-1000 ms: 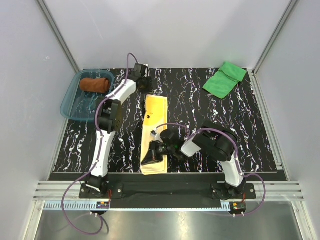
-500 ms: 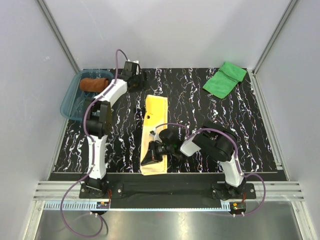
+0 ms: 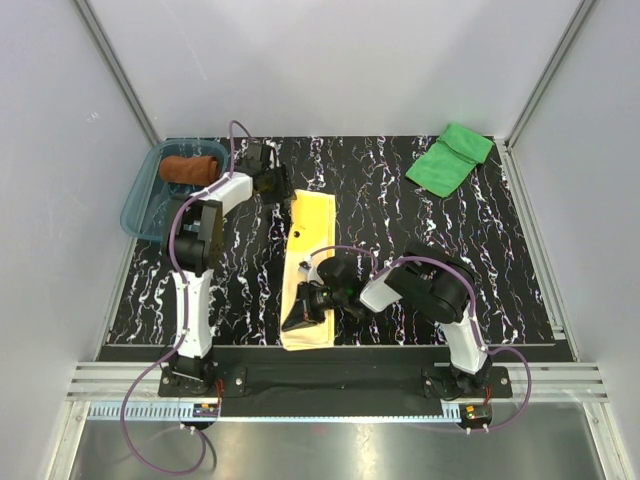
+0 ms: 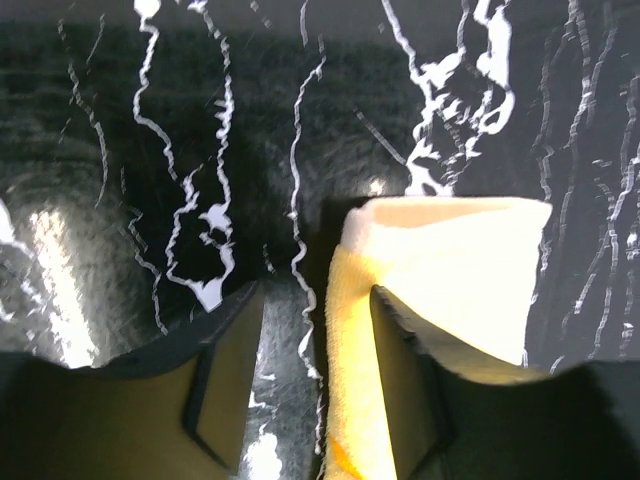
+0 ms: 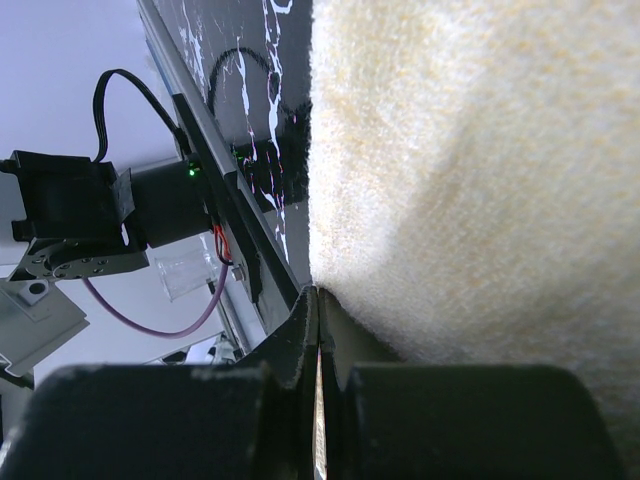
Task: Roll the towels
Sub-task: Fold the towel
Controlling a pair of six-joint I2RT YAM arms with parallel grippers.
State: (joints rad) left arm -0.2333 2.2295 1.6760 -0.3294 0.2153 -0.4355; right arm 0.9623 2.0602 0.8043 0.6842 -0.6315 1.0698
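Soft cloth towels: three, namely rust-brown towel [image 3: 190, 168], pale yellow towel [image 3: 315, 215], bright green towel [image 3: 448, 160]. Translucent teal plastic tray [image 3: 135, 215]: one. Black marbled table [image 3: 480, 240]: one.

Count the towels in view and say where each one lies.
3. The rust-brown towel lies rolled in the teal tray at far left. The pale yellow towel lies stretched out in the middle. The green towel sits at the far right corner. None appears hidden.

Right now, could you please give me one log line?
yellow towel unrolled | left fingers open, far end | right fingers shut, near end
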